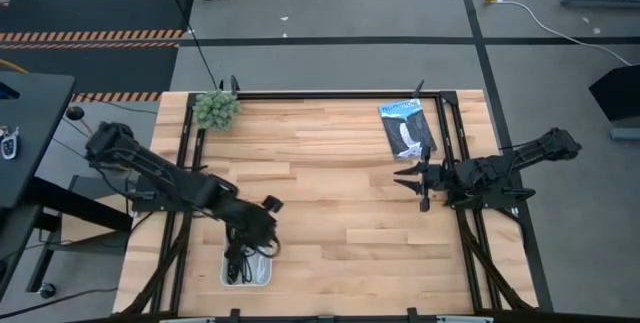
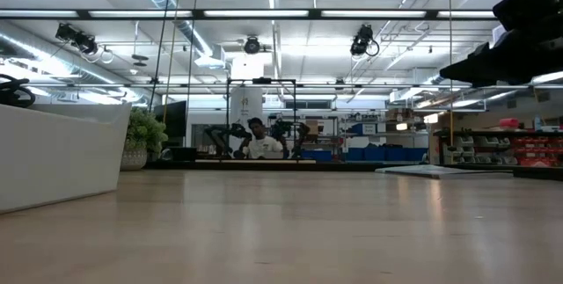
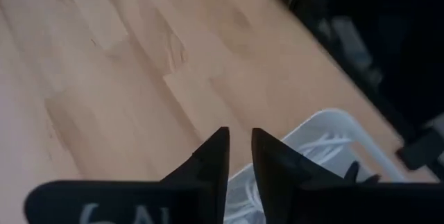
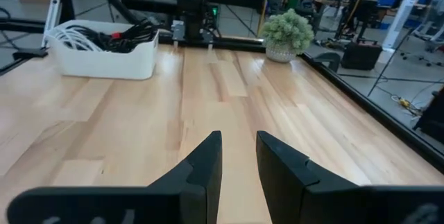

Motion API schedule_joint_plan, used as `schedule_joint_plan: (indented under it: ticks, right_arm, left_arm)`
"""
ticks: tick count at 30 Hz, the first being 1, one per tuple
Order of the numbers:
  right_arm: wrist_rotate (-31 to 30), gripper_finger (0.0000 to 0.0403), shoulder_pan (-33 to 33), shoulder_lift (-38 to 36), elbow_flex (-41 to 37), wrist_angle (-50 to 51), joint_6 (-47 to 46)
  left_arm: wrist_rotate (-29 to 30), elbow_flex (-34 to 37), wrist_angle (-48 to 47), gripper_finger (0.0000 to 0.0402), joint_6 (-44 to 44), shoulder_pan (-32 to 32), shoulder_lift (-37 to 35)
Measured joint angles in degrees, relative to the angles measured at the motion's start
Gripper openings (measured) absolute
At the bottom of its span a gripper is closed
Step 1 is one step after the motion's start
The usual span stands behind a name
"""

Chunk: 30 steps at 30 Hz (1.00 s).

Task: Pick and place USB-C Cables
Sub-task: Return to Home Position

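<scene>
High view: USB-C Cables (image 1: 238,261) binned (axis unclear).

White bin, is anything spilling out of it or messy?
Nothing is spilled. The cables are heaped slightly above the rim of the white bin but stay inside, and none lies loose on the table.

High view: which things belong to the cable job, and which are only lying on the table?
Job: USB-C cables, lying in the white bin; left gripper at the bin; right gripper waiting at the right side.
Lying about: green plant tuft; black-and-blue packet.
</scene>
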State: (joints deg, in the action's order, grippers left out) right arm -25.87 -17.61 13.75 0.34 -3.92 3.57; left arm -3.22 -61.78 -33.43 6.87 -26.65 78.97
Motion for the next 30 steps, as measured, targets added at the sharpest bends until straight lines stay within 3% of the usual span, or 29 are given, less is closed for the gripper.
schedule_joint_plan:
  ticks: [18,25,30]
  right_arm:
    - [0.1,0.0096,-1.1,-0.3,0.0,-0.3,0.0]
    - [0.1,0.0096,-1.1,-0.3,0.0,-0.3,0.0]
    - [0.0,0.0096,-1.1,-0.4,0.0,-0.5,0.0]
  left_arm:
    - [0.6,24.3,26.6,0.0050,-2.8,0.2,-35.9]
    - [9.0,33.1,34.3,0.0050,-0.2,0.2,-46.1]
    - [15.4,40.7,50.5,0.0050,9.9,1.1,-50.8]
